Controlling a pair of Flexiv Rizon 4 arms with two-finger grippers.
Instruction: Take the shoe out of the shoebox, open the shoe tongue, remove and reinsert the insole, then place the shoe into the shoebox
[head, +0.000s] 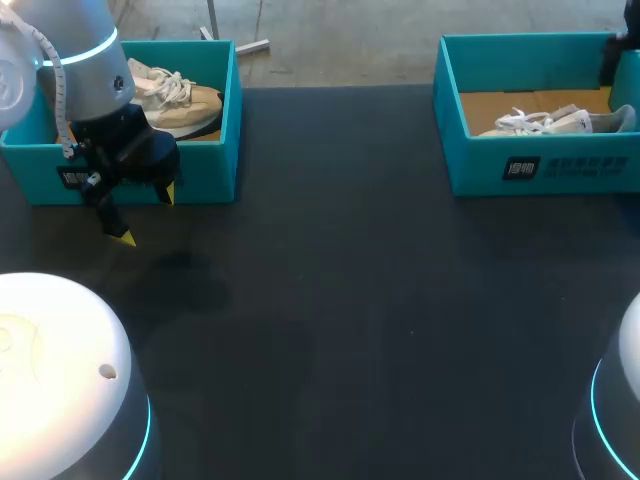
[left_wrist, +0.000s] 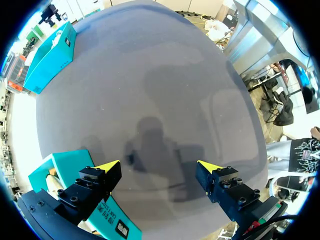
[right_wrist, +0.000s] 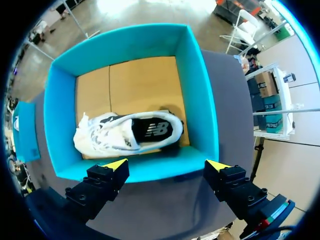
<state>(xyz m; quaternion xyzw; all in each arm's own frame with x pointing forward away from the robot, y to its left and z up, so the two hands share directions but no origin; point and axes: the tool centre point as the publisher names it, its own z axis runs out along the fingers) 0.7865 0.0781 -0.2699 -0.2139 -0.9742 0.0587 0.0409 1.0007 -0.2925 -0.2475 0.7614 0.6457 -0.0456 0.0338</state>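
A white shoe (right_wrist: 125, 134) with a black insole sits upright in the right teal shoebox (right_wrist: 200, 100), on the cardboard floor. My right gripper (right_wrist: 167, 165) hangs open above the box's near wall, holding nothing. From overhead the same white shoe (head: 555, 122) lies in the right shoebox (head: 540, 165) at the back right. My left gripper (head: 148, 215) is open and empty just in front of the left teal shoebox (head: 205, 175), which holds a beige shoe (head: 175, 95). Under my left gripper (left_wrist: 158, 166) there is only bare dark table.
The dark table (head: 350, 300) stretches between the two boxes. The white arm bases (head: 60, 370) stand at the near corners. The left box's corner (left_wrist: 50, 175) sits close beside my left gripper's finger.
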